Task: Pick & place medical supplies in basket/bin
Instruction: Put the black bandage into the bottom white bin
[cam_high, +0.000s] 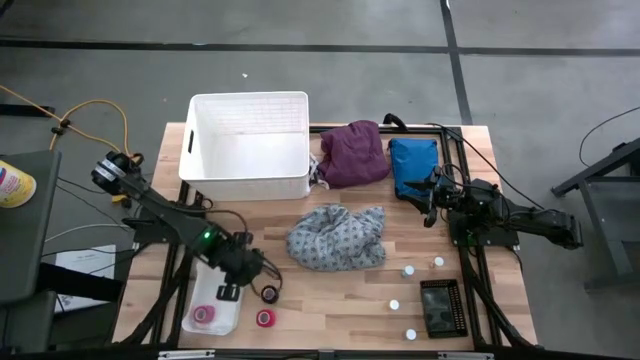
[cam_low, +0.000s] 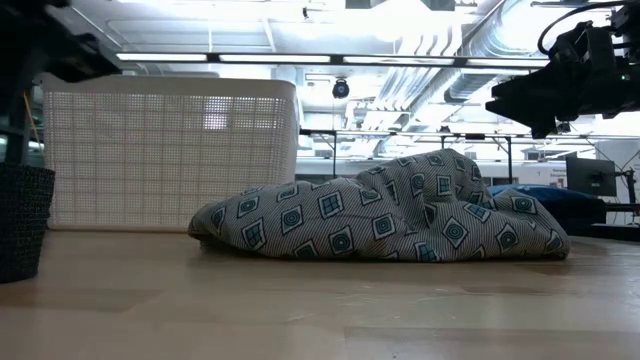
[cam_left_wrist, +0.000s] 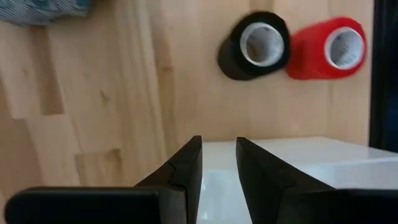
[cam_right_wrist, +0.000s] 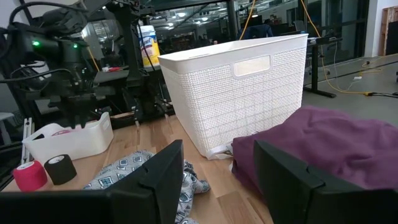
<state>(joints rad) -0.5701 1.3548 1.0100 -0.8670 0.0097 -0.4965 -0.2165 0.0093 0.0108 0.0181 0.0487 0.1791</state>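
Item: left gripper (cam_left_wrist: 217, 155), fingers narrowly parted and empty, held over the small white tray (cam_high: 213, 306) at the desk's (cam_high: 330, 300) front left; the black tape roll (cam_left_wrist: 255, 46) and red tape roll (cam_left_wrist: 326, 48), side by side, are found just ahead of the fingers, cores up, nearer this arm. Right gripper (cam_right_wrist: 217, 168), fingers apart and empty, is poised by the blue bag (cam_right_wrist: 323, 140). The basket (cam_high: 250, 145) is judged unfilled.
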